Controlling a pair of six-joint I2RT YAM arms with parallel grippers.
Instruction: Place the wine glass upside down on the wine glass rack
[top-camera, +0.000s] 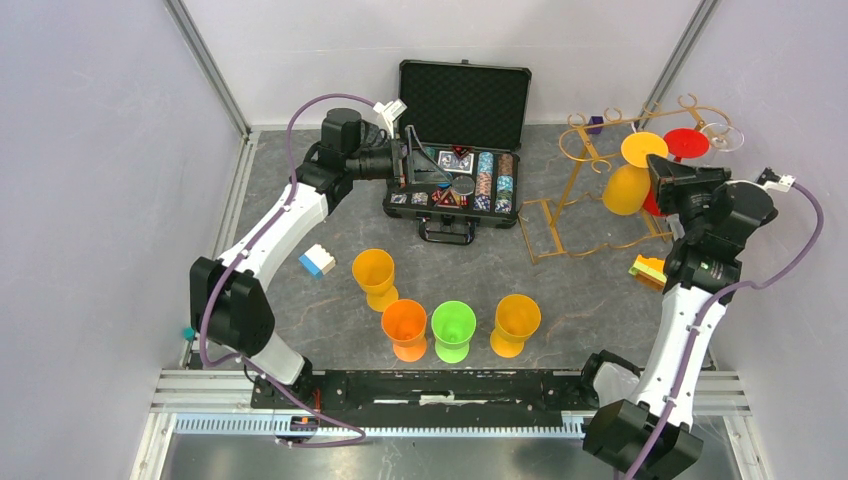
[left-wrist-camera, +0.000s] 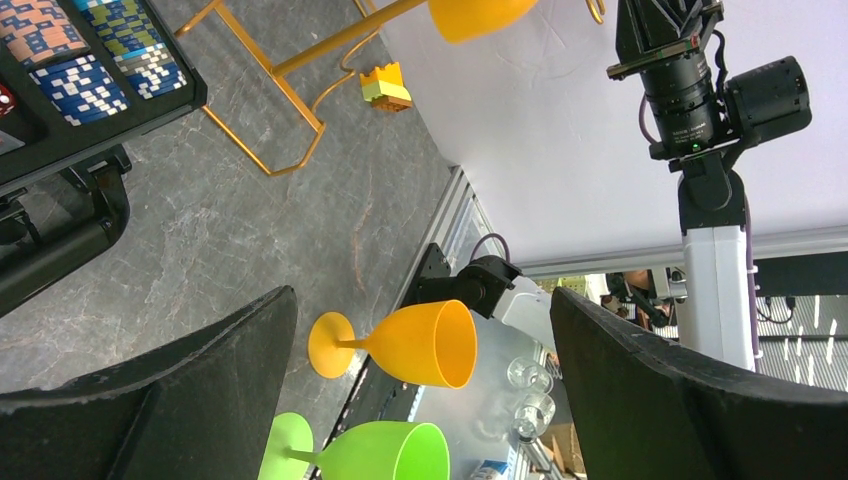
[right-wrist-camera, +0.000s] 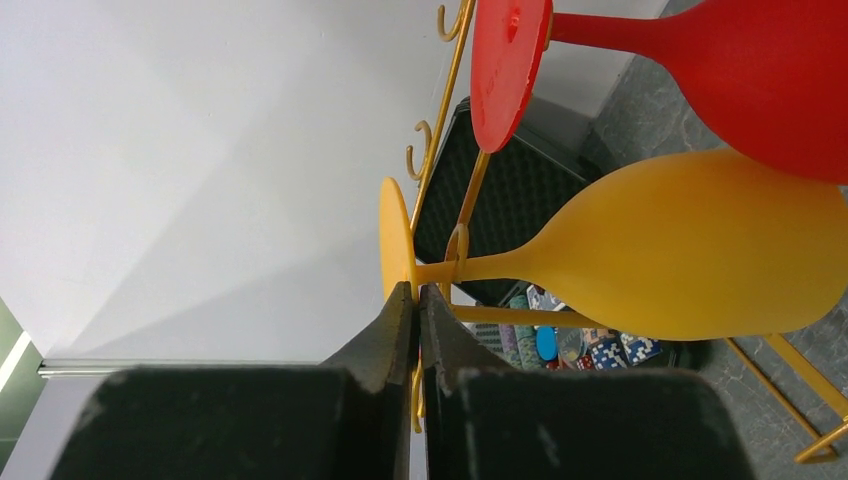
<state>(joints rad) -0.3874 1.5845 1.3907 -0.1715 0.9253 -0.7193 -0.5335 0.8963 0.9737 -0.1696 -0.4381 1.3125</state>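
My right gripper (right-wrist-camera: 417, 290) has its fingers almost together at the rim of the yellow wine glass (right-wrist-camera: 680, 250) foot; whether I pinch it, I cannot tell. The glass hangs upside down on the gold rack (right-wrist-camera: 500, 316), beside a red glass (right-wrist-camera: 760, 80).

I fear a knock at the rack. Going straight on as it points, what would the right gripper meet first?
Probably the wine glass rack or a glass hung on it: the right gripper is close to the rack; depth unclear.
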